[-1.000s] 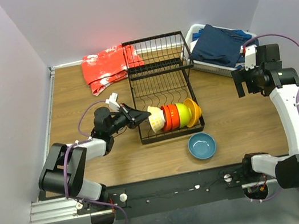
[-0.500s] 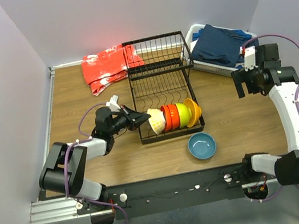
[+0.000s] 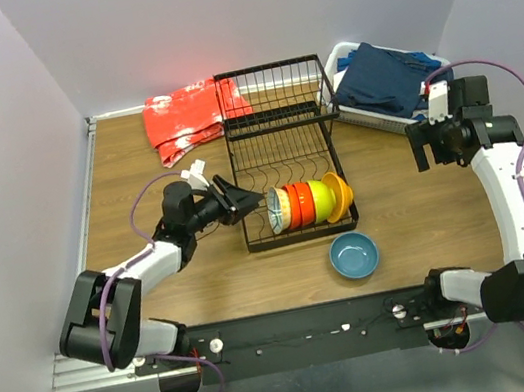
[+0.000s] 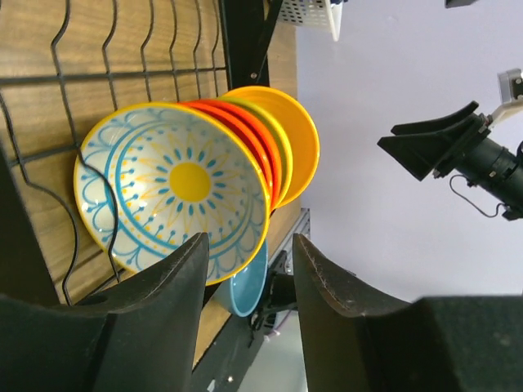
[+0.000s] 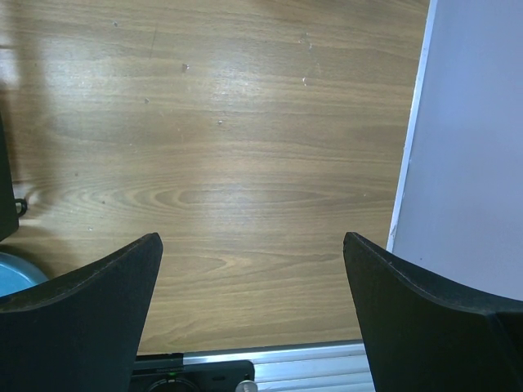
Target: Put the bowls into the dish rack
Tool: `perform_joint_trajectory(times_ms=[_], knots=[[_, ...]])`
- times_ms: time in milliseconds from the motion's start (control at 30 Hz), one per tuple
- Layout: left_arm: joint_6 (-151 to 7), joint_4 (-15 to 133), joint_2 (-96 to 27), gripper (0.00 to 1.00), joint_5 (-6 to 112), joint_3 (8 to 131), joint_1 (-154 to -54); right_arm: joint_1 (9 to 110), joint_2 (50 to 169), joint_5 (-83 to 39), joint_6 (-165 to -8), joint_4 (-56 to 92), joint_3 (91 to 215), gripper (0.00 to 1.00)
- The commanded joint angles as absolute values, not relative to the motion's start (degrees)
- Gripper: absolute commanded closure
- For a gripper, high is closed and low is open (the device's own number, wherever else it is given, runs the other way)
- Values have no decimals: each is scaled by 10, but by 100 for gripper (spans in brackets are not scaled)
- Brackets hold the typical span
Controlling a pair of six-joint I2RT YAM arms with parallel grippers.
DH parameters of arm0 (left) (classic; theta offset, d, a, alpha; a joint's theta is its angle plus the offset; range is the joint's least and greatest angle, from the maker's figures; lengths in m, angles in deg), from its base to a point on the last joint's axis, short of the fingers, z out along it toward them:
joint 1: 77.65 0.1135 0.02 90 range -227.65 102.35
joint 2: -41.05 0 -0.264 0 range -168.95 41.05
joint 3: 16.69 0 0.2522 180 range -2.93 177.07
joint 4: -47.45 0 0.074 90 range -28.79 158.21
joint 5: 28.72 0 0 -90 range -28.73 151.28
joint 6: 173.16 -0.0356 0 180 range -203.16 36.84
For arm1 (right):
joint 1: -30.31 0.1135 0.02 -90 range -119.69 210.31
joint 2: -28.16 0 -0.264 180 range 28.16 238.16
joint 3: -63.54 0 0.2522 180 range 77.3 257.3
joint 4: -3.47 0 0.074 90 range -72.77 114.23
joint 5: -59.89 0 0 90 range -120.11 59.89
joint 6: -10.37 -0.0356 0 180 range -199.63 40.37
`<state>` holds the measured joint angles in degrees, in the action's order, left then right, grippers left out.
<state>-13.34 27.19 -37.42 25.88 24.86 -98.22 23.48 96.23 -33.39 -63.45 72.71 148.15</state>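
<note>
Note: nearest you, a blue bowl sits upright on the bench, just in front of the near right corner of the dish rack and outside it. Inside the rack's near end, the five task bowls stand on edge in one row, packed against each other. The white patterned bowl is at the left. Then come two red-orange bowls, the lime green bowl and, at the right, the yellow-orange bowl.

Your left end effector lies at the rack's near left side, pointing into it. Its fingers are parted, the patterned bowl's rim shows in the gap, and it has hold of nothing. Whether a fingertip touches that bowl cannot be told.

Your right end effector hangs well to the right of the rack over bare bench, spread wide and empty.

Beyond the rack's far left corner lies a red cloth. At its far right corner, a white basket holds a blue cloth.
</note>
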Motion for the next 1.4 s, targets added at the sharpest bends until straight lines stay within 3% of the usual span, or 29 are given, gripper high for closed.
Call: perform_joint_trajectory(times_ms=[0,233,367,400,633,767,1067,1367], knots=[[-204,336,-348,46,263,277,-973,229,949,-318,-630,730,1480,0],[-312,398,-264,46,207,317,-967,229,927,-320,-621,738,1486,0],[-500,502,-202,46,137,348,-1000,229,911,-334,-629,714,1474,0],[-620,538,-194,46,134,370,-1014,229,907,-334,-642,708,1471,0],[-1153,846,-180,44,221,461,-1240,229,906,-318,-699,684,1466,0],[-1296,947,-268,41,305,524,-1340,229,913,-305,-711,686,1477,0],[-1376,1041,-455,43,390,661,-1438,229,878,-247,-708,689,1482,0],[-1351,1014,-552,46,423,707,-1480,229,847,-244,-721,691,1465,0]])
